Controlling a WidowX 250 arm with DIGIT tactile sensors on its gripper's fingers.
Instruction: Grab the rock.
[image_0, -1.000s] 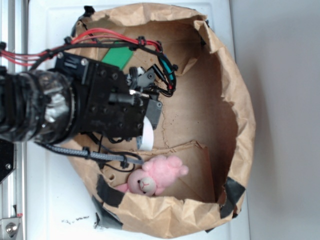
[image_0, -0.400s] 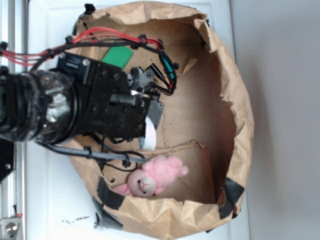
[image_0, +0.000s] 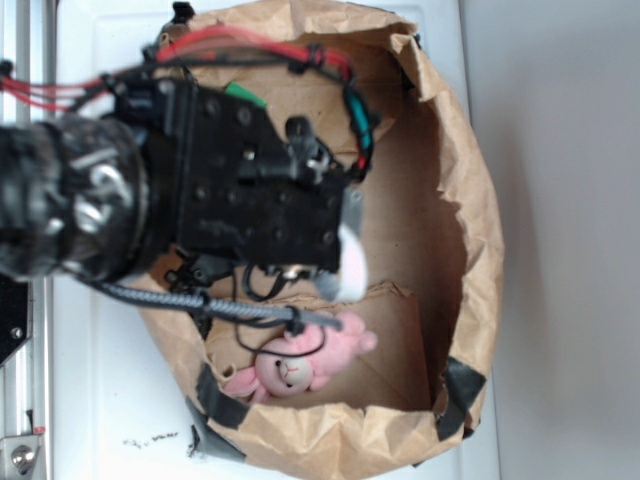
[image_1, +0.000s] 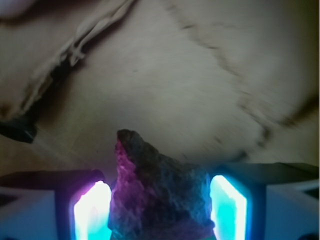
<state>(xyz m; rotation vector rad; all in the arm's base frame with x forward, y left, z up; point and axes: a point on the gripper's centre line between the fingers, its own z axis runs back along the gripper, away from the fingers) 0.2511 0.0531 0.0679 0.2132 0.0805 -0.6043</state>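
The black arm (image_0: 150, 200) reaches in from the left edge of the exterior view and lies across the crumpled brown paper bag (image_0: 470, 230), its blocky wrist housing over the bag's left half. Red cables (image_0: 230, 45) arch over the top of the arm, and a braided grey cable (image_0: 210, 305) trails beneath it. The arm is blurred in this view.

In the wrist view the gripper (image_1: 160, 210) is closed onto the rock (image_1: 155, 190), with a finger pressed against each flank of the stone. The finger pads (image_1: 92, 210) glow cyan and cast a magenta tint on the rock's left face. The rock is dark grey-brown, rough and mottled, irregular in outline, with a pointed end sticking out past the fingers above the bag's creased paper floor (image_1: 200, 75). Whether it touches that floor cannot be told.

Within the bag, a pink plush (image_0: 305, 360) with a fuzzy surface and a round face lies below the arm, near the bag's lower wall. A corner of a flat green block (image_0: 245, 93) shows above the wrist housing. The bag is wrinkled, torn in places and patched with black tape (image_0: 462, 385). It sits on a white counter (image_0: 110, 400).
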